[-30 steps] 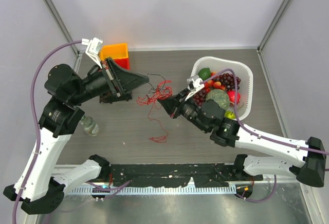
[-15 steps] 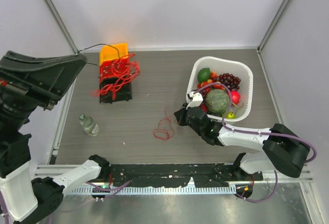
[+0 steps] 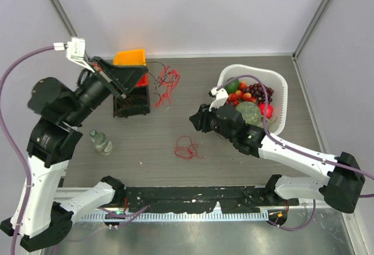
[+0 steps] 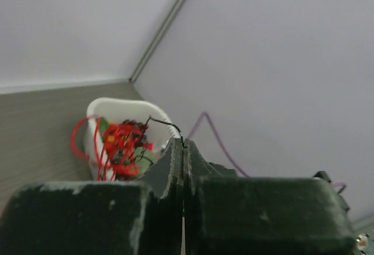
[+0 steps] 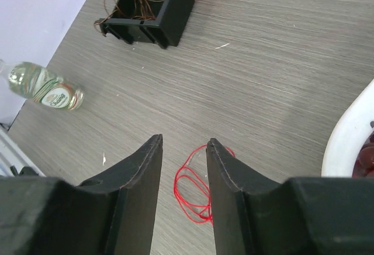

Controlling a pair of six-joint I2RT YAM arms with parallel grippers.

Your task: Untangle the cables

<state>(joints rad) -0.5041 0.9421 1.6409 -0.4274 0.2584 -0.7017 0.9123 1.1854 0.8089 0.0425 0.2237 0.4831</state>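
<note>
The cables are in two parts. A tangle of thin red wires (image 3: 165, 81) with a dark strand hangs from my left gripper (image 3: 142, 75), just right of the black bin. In the left wrist view the left gripper (image 4: 183, 142) is shut on the dark strand, with the red tangle (image 4: 117, 147) dangling beyond it. A separate red wire loop (image 3: 186, 148) lies flat on the table. My right gripper (image 3: 194, 120) hovers just behind that loop. Seen from the right wrist, the gripper (image 5: 184, 142) is open with nothing in it, and the red loop (image 5: 196, 190) lies on the table below its fingers.
A black bin (image 3: 131, 100) holding brown wires stands at the back left, with an orange bin (image 3: 130, 57) behind it. A small plastic bottle (image 3: 100, 142) lies near the left edge. A white basket (image 3: 280, 79) of fruit sits at the right.
My right gripper has opened and drawn back from the red loop, which now lies free on the table. The left arm swung up high and came back, the tangle now hanging right of the black bin.
</note>
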